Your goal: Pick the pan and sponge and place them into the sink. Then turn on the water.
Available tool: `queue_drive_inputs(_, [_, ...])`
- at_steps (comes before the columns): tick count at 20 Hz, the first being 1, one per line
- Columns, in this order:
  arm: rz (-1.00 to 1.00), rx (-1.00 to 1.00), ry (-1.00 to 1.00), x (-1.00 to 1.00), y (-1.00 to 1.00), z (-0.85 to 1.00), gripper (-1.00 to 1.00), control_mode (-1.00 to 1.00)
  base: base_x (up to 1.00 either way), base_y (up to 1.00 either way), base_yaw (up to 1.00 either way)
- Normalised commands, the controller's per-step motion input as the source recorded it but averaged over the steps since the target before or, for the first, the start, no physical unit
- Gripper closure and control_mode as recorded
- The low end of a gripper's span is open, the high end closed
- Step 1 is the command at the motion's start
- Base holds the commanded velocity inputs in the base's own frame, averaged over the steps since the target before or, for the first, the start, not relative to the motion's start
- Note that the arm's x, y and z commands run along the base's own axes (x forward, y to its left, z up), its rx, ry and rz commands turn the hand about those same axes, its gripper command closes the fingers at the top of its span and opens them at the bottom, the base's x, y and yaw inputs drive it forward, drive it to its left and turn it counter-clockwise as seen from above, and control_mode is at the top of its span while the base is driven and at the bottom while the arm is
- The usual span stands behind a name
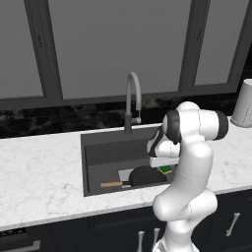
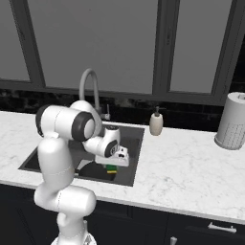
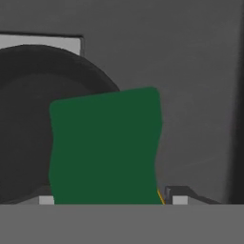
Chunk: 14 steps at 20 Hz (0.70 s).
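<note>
The black pan (image 1: 145,175), round and shallow with a light wooden handle, lies along the sink's (image 1: 98,152) front edge, handle pointing left. The sponge (image 3: 106,145), green over a thin yellow layer, sits between the spread fingers of the gripper (image 3: 109,198) beside the pan; whether they grip it is unclear.

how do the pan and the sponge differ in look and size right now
The pan is round and black with a straight wooden handle; the sponge is a green block with a yellow edge. The pan is much the larger of the two. Both are inside the sink, the sponge beside the pan.
</note>
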Motion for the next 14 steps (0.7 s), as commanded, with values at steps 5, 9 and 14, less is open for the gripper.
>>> queue_drive_inputs(5, [0.0, 0.0, 0.0, 0.19, 0.06, -0.38, 1.0, -1.0, 0.0, 0.0, 0.0])
queue_drive_inputs(9, [0.0, 0.0, 0.01, 0.2, 0.03, -0.34, 1.0, -1.0, 0.0, 0.0, 0.0])
queue_drive_inputs(14, [0.0, 0.0, 0.01, 0.22, 0.04, -0.24, 1.0, -1.0, 0.0, 0.0, 0.0])
